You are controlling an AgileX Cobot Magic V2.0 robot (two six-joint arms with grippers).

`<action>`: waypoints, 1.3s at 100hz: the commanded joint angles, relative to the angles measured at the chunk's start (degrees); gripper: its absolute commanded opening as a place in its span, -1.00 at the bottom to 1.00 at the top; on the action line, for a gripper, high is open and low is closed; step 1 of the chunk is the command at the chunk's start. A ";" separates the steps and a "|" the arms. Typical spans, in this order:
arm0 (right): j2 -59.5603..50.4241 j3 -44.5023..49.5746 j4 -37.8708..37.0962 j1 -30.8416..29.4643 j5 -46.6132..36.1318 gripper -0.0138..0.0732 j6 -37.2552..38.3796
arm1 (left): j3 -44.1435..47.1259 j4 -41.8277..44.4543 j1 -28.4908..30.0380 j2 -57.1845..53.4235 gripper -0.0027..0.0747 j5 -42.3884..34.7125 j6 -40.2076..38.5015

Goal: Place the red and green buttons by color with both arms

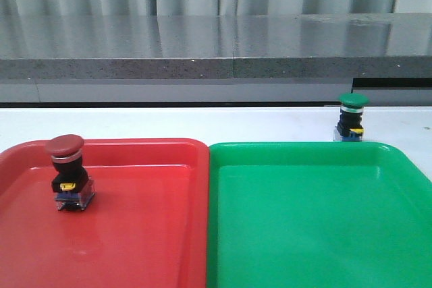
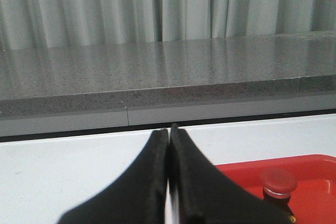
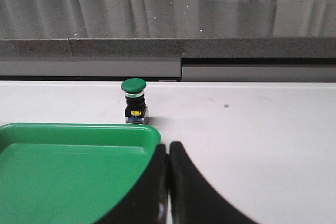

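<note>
The red button (image 1: 67,172) stands upright inside the red tray (image 1: 148,234), near its far left part; its cap also shows in the left wrist view as the red button (image 2: 279,181). The green button (image 1: 352,117) stands upright on the white table just behind the green tray (image 1: 317,220), near its far right corner, and shows as the green button (image 3: 135,100) in the right wrist view. My left gripper (image 2: 169,129) is shut and empty, off the red tray's far left. My right gripper (image 3: 169,144) is shut and empty by the green tray's (image 3: 63,166) corner. Neither arm shows in the front view.
A grey stone ledge (image 1: 216,52) runs along the back of the white table (image 1: 202,123), with pale curtains behind it. The two trays lie side by side, edges touching, at the front.
</note>
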 commanded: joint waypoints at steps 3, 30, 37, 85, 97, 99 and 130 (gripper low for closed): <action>-1.15 -0.82 -0.58 0.04 -4.68 -0.94 -0.08 | 2.42 -0.05 0.09 -1.75 -0.98 -4.87 -0.64; -1.15 -0.82 -0.58 0.04 -4.68 -0.94 -0.08 | 2.42 -0.05 0.09 -1.75 -0.98 -4.87 -0.64; -1.15 -0.82 -0.58 0.04 -4.68 -0.94 -0.08 | 2.42 -0.05 0.09 -1.75 -0.98 -4.87 -0.64; -1.15 -0.82 -0.58 0.04 -5.07 -0.94 -0.08 | 2.42 -0.05 0.09 -1.75 -0.98 -4.87 -0.64; -1.15 -0.88 -0.58 0.04 -6.73 -0.94 -0.08 | 2.42 -0.05 0.09 -1.75 -0.98 -4.87 -0.64; -1.15 -0.88 -0.58 0.04 -7.70 -0.94 -0.08 | 2.42 -0.05 0.09 -1.75 -0.98 -4.87 -0.64; -0.23 -5.20 -0.31 0.04 -12.49 -0.94 -0.08 | 2.42 -0.05 0.09 -1.75 -0.98 -4.87 -0.64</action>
